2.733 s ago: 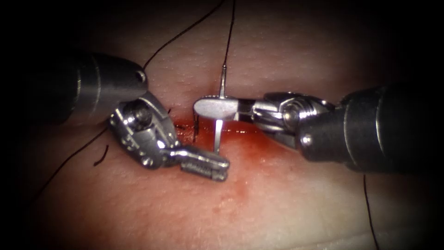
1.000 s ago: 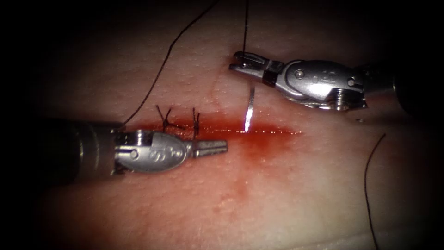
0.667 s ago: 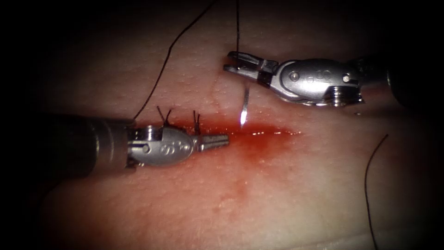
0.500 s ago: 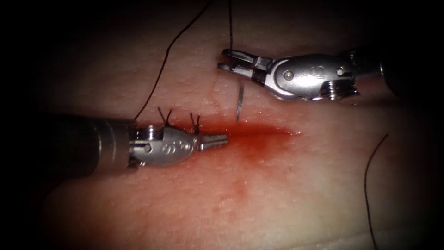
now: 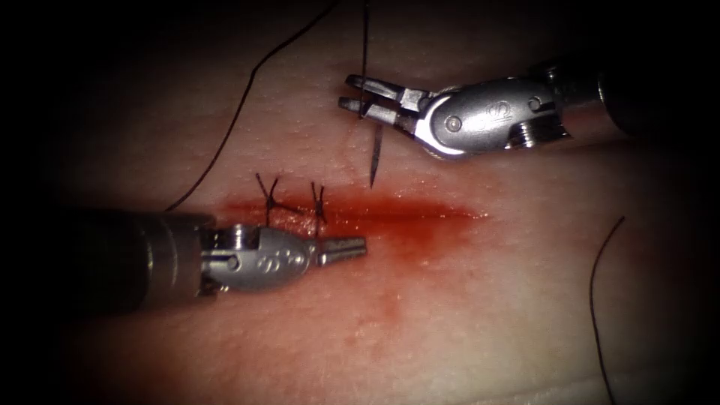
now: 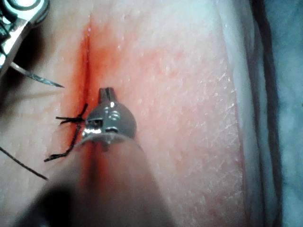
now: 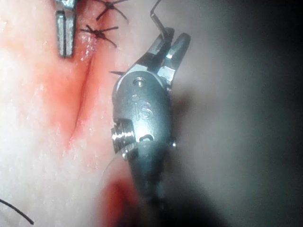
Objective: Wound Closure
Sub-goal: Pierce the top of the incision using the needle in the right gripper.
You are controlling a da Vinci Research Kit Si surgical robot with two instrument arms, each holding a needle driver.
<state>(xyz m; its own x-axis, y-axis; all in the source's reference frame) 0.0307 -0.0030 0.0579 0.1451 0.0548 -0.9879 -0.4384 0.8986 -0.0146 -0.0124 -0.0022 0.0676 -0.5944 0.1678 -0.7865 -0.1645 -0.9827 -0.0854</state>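
Right arm's silver needle driver, upper centre of the endoscope frame, is clamped on the thin curved steel needle close to its thread end. The needle hangs from the jaws, long axis near vertical, tip down and free of the tissue, just above the long red cut. The dark suture thread runs up from the jaws and out of the frame's top edge.

Left arm's silver needle driver, lower left of centre, jaws together and holding nothing, lies level just below the cut line, tips pointing right. Key relation: the needle tip lies up and slightly right of the left tips, across the cut, about as near to them as to the right jaws.

Two tied black stitches sit on the cut's left part, just above the left tool.

The pale pork-belly tissue carries red fluid around the cut.

Left wrist view shows the needle's point clear of the surface beside the cut; the endoscope leaves that gap ambiguous. Right wrist view shows thread leaving the right tool's jaws.
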